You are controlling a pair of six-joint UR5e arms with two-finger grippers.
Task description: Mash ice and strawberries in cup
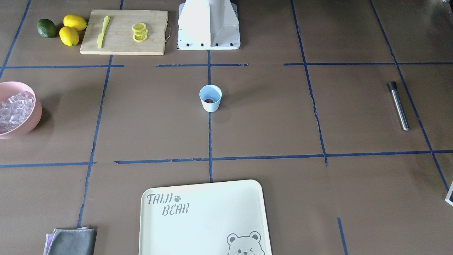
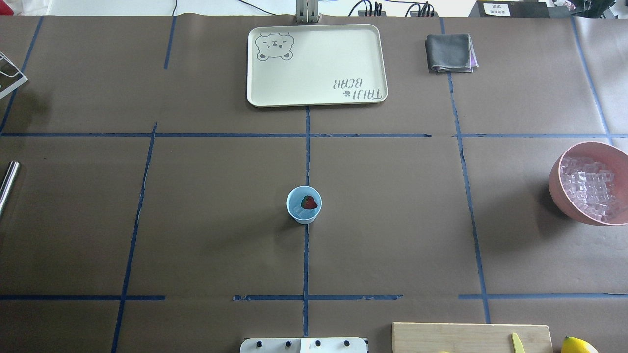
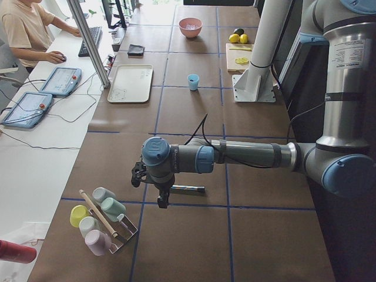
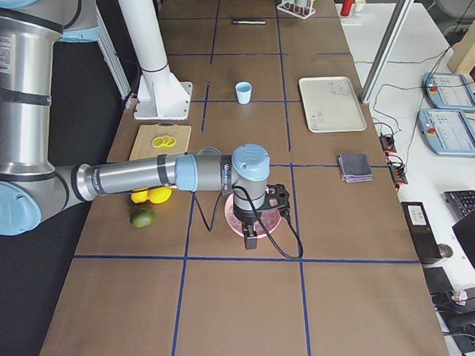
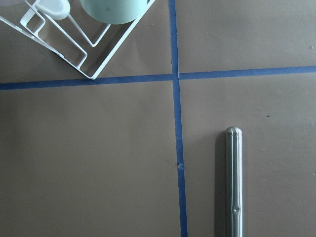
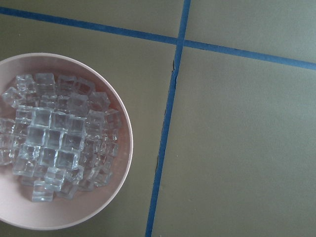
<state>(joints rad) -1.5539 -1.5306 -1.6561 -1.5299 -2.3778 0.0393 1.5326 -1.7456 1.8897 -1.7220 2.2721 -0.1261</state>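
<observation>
The pale-blue cup (image 2: 304, 215) stands at the table's middle, also in the front view (image 1: 211, 105). The red strawberry (image 2: 309, 202) lies inside it beside a clear ice cube (image 2: 297, 211). More ice (image 6: 59, 148) fills the pink bowl (image 2: 559, 193). My right gripper (image 4: 251, 239) hangs over that bowl. My left gripper (image 3: 163, 201) hangs over a steel muddler rod (image 5: 233, 182), which also shows in the front view (image 1: 398, 106). Both grippers show only in the side views, so I cannot tell whether they are open or shut.
A cream tray (image 2: 316, 63) and a grey cloth (image 2: 450, 52) lie on the far side. A cutting board (image 1: 124, 32) holds lemon slices (image 1: 139, 32) and a yellow knife (image 1: 103, 32), with lemons (image 1: 72, 28) and a lime (image 1: 47, 28) beside it. A white cup rack (image 5: 74, 39) stands near the muddler.
</observation>
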